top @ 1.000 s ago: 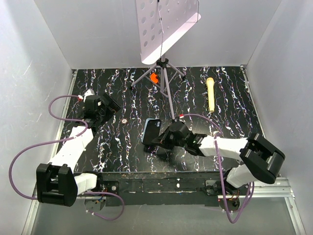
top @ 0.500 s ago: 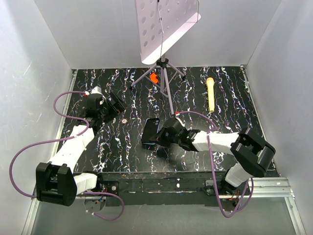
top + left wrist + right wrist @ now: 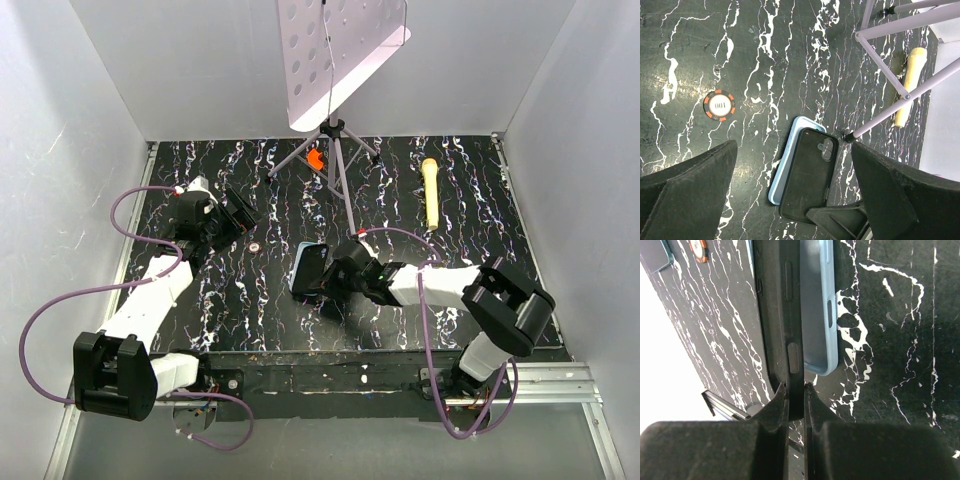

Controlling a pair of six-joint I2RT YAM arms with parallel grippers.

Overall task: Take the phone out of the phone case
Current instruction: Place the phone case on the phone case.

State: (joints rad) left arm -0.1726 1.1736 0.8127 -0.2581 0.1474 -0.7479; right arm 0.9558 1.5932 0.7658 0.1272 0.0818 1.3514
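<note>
The dark phone (image 3: 807, 175) case lies tilted over the light blue phone, its camera hole toward the far end. The phone rests on the black marbled table, showing along the case's left side. In the top view the phone (image 3: 311, 268) and the case (image 3: 298, 262) sit at table centre. My right gripper (image 3: 796, 387) is shut on the case's near edge (image 3: 780, 300), with the phone (image 3: 817, 315) beside it; in the top view the right gripper (image 3: 324, 284) is at the case's near end. My left gripper (image 3: 233, 212) is open and empty, to the left of the phone.
A purple tripod (image 3: 335, 150) holding a perforated white board stands at the back centre, with one leg (image 3: 890, 107) reaching near the phone. An orange-and-black chip (image 3: 719, 105) lies left of the case. A yellow cylinder (image 3: 430, 192) lies at the back right. White walls enclose the table.
My right gripper has turned slightly, still holding the dark phone case, and the blue phone shows along its left side. My left gripper turned slightly, then held still.
</note>
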